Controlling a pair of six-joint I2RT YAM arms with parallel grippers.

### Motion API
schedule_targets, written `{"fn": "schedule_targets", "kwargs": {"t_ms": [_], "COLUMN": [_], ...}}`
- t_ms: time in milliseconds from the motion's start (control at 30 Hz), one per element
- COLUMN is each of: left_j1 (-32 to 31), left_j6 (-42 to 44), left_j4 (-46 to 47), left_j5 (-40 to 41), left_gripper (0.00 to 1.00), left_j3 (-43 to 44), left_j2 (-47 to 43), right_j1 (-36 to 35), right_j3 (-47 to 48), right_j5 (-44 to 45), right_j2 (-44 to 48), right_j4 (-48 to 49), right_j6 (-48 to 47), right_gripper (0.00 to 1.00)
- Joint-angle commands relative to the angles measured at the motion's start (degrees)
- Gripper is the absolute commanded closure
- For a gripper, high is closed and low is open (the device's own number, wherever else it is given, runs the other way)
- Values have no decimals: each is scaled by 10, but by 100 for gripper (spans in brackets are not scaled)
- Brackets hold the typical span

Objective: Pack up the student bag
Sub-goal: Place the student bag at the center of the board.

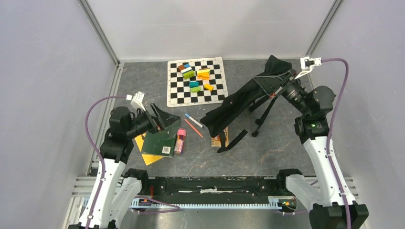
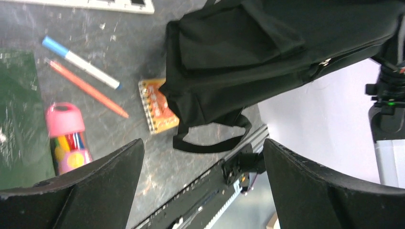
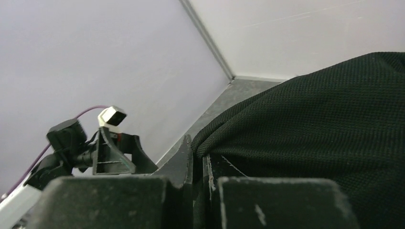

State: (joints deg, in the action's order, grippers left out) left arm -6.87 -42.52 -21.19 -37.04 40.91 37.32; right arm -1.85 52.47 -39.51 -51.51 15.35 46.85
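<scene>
- The table (image 1: 267, 152) carries everything, with the supplies spread from its centre out toward 8 o'clock, within the left arm's reach.
- The student bag (image 1: 243, 102) is stretched from 1 o'clock down to the centre. Its upper end is raised off the table while its lower end and a strap hang above it, probably so that an opening can be presented for loading.
- The checkered mat (image 1: 196, 82) lies flat at 12 o'clock with small coloured blocks (image 1: 198, 78) on it, apart from the bag.
- A green notebook (image 1: 157, 143) lies at 8 o'clock over a yellow sheet (image 1: 149, 159).
- The right tool (image 3: 200, 157) is closed on the bag's fabric at its raised end, so the bag is held up by it.
- The left tool (image 1: 160, 119) is held spread wide and empty above the green notebook, which is judged the likely first pick.
- A pink-capped tube (image 1: 180, 141) of coloured sticks lies touching the notebook's right edge.
- A spiral notepad (image 1: 221, 139) is partly hidden by the bag's hanging lower end.
- A blue-capped pen (image 1: 193, 119) and an orange pencil (image 1: 194, 128) lie side by side between tube and bag.
</scene>
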Motion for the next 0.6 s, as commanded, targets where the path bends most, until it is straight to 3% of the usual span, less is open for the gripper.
{"fn": "schedule_targets", "kwargs": {"t_ms": [0, 133, 267, 433, 567], "left_j1": [0, 0, 0, 0, 0], "left_j6": [37, 34, 66, 109, 133], "left_j4": [-108, -129, -179, -229, -268], "left_j5": [-9, -2, 68, 122, 140], "left_gripper": [0, 0, 0, 0, 0], "left_j3": [19, 31, 60, 68, 61], "left_j2": [-26, -40, -45, -51, -60], "right_j1": [-72, -156, -230, -242, -242], "right_j3": [19, 31, 42, -61, -125], "right_j5": [38, 61, 67, 82, 165], "right_j2": [5, -17, -39, -19, 25], "right_j4": [77, 85, 86, 84, -45], "right_j6": [-28, -48, -73, -81, -158], "right_gripper": [100, 100, 100, 100, 100]}}
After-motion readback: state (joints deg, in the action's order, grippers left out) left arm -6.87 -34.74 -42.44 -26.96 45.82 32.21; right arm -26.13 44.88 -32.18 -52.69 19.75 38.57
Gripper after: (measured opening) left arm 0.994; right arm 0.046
